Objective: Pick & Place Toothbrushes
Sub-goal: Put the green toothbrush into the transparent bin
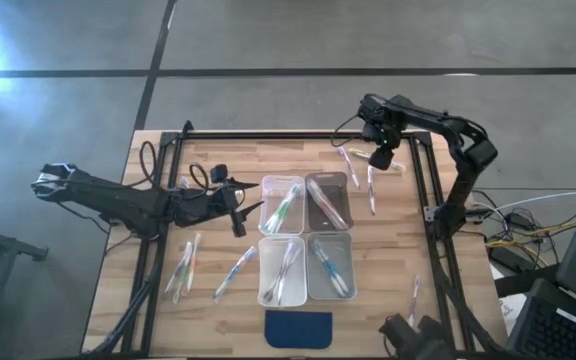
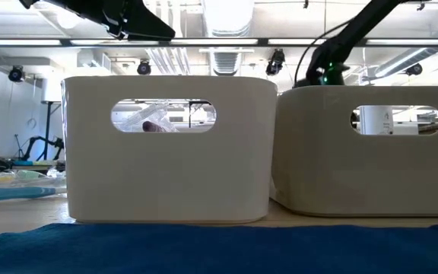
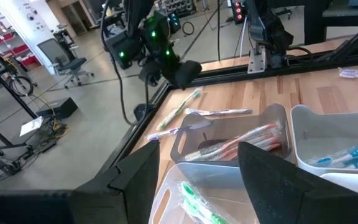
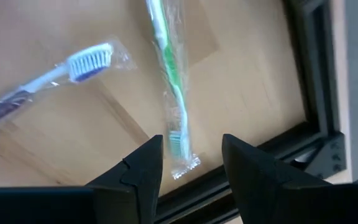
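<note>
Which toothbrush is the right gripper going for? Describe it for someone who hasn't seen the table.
Far right corner of the wooden table, directly beneath the open right gripper: a green-handled toothbrush in a clear plastic wrapper. Its nearest neighbour, also wrapped, is the blue-bristled toothbrush.

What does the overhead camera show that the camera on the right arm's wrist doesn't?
Only the overhead view shows four rectangular plastic bins holding toothbrushes, the dark blue flat pad and the left gripper. Only the right wrist view shows the right gripper up close, fingers apart above a green wrapped toothbrush. Both share the wooden table.
</note>
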You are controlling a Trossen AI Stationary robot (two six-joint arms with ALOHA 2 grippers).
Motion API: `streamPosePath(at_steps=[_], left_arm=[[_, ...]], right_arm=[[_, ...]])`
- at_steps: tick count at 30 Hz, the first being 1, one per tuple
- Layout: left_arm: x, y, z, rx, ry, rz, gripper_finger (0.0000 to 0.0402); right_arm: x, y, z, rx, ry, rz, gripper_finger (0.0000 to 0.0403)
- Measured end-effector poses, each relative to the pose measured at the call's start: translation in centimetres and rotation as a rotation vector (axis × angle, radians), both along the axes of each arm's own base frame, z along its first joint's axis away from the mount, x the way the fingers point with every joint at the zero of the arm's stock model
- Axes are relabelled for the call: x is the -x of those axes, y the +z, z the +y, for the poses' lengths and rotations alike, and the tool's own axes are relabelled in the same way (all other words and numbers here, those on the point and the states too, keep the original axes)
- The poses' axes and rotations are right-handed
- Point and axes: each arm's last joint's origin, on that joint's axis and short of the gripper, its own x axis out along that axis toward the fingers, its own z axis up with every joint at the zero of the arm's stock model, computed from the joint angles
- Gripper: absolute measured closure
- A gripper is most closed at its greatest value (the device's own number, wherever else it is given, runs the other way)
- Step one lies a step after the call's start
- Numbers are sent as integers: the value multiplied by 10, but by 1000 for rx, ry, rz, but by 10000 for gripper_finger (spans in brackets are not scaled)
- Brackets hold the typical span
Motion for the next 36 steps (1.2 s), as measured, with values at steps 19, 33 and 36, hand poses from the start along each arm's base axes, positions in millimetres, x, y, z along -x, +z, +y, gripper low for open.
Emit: streamPosePath(at_steps=[19,33,36], left_arm=[[-1,5,0,11,4,-21,179],[-1,6,1,20,9,-37,179],[-1,6,2,21,11,-38,179]], right_arm=[[9,-43,-7,-100,60,-58,197],[23,-61,-4,-101,60,-72,270],[22,-60,-6,-99,60,-80,296]])
